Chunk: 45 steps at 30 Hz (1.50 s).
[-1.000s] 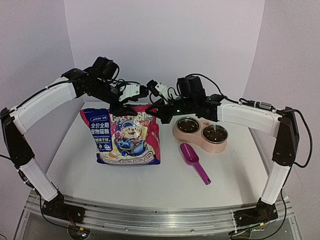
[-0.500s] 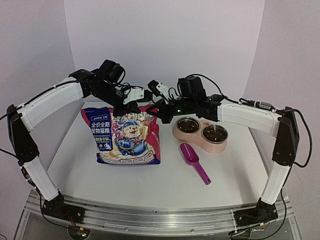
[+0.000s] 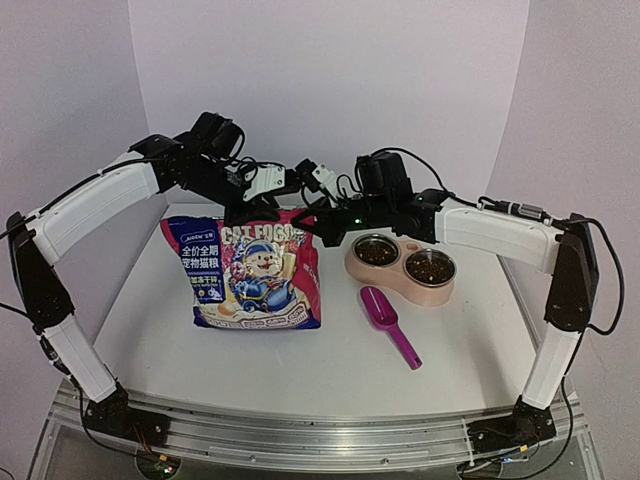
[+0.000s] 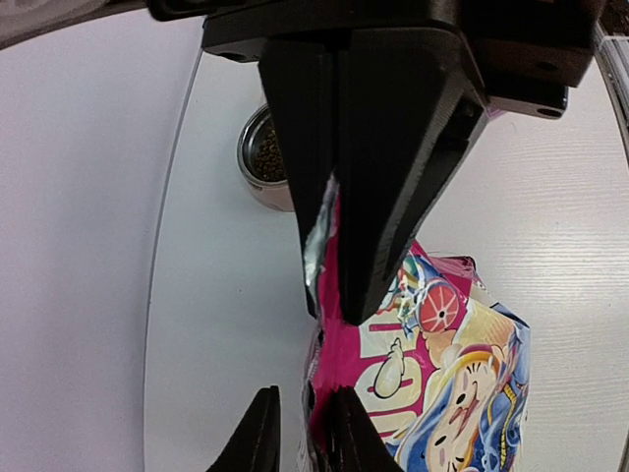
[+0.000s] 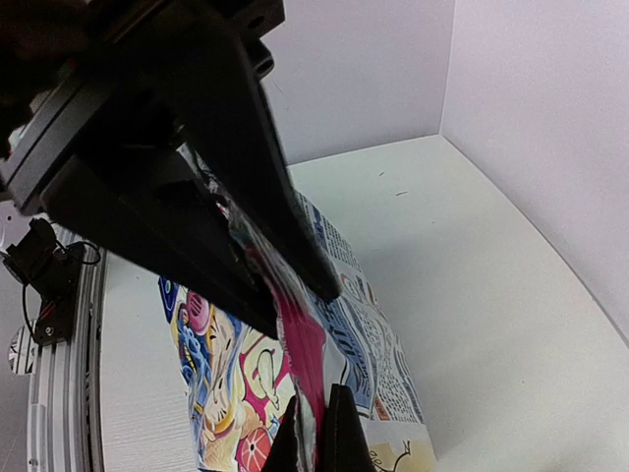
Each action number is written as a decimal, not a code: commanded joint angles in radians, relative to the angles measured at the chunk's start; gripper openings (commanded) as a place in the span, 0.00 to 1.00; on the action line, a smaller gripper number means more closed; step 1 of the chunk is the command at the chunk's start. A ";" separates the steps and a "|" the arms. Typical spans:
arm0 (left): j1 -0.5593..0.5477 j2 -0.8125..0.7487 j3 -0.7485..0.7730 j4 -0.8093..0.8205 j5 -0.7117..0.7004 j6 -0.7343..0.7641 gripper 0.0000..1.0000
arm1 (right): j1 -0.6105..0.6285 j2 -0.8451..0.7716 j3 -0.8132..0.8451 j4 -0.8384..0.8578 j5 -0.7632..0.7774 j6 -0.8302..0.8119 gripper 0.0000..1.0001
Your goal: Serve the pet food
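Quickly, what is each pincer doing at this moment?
Left pincer: closed on the top edge of the cat food pouch.
Right pincer: closed on the same pouch's top edge.

Pouch [image 3: 256,272] front, top view: large letters across the top read roughly "CAT FOOD", the last ones partly creased. Blue panel at upper left carries white Chinese characters, the largest reading "全价全期 宠物猫粮". Nothing readable in either wrist view.
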State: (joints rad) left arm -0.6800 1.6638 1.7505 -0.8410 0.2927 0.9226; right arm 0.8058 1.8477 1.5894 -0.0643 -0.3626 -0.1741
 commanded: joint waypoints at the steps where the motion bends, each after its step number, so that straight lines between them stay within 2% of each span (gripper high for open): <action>1: 0.002 -0.031 0.047 -0.022 -0.024 0.016 0.03 | 0.004 -0.031 0.017 0.090 -0.019 0.014 0.00; 2: 0.002 -0.032 0.046 -0.024 -0.027 0.020 0.00 | 0.004 -0.031 0.017 0.090 -0.018 0.015 0.00; 12: 0.002 -0.024 0.077 -0.098 -0.012 0.027 0.00 | 0.004 -0.036 0.012 0.092 -0.015 0.019 0.00; 13: 0.002 -0.025 0.077 -0.108 -0.030 0.029 0.10 | 0.004 -0.037 0.011 0.092 -0.014 0.019 0.00; 14: 0.007 -0.027 0.074 -0.117 -0.044 0.036 0.26 | 0.004 -0.038 0.010 0.092 -0.013 0.018 0.00; 15: 0.015 -0.032 0.070 -0.124 -0.051 0.047 0.34 | 0.004 -0.038 0.009 0.093 -0.013 0.018 0.00; 16: 0.022 -0.038 0.063 -0.128 -0.055 0.054 0.36 | 0.004 -0.038 0.009 0.093 -0.013 0.018 0.00; 20: 0.029 -0.052 0.039 -0.140 -0.071 0.068 0.33 | 0.004 -0.037 0.009 0.094 -0.012 0.016 0.00; 21: 0.029 -0.052 0.035 -0.138 -0.073 0.063 0.26 | 0.004 -0.035 0.010 0.096 -0.013 0.016 0.00; 23: 0.029 -0.055 0.026 -0.119 -0.078 0.050 0.06 | 0.003 -0.032 0.012 0.098 -0.016 0.018 0.00; 25: 0.030 -0.057 0.020 -0.095 -0.070 0.044 0.00 | 0.004 -0.031 0.014 0.098 -0.018 0.019 0.00; 37: 0.030 -0.068 -0.003 -0.097 -0.021 0.053 0.01 | 0.004 -0.047 -0.006 0.102 -0.016 0.016 0.00; 40: 0.030 -0.092 -0.042 -0.078 -0.026 0.052 0.12 | 0.003 -0.045 -0.010 0.101 -0.018 0.013 0.01; 42: 0.030 -0.113 -0.062 -0.056 -0.031 0.046 0.18 | 0.004 -0.042 -0.011 0.101 -0.018 0.012 0.10; 45: 0.029 -0.130 -0.070 -0.036 -0.022 0.042 0.26 | 0.003 -0.040 -0.007 0.101 -0.037 0.012 0.20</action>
State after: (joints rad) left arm -0.6556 1.6036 1.6888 -0.9228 0.2570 0.9674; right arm 0.8066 1.8462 1.5749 -0.0333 -0.3703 -0.1707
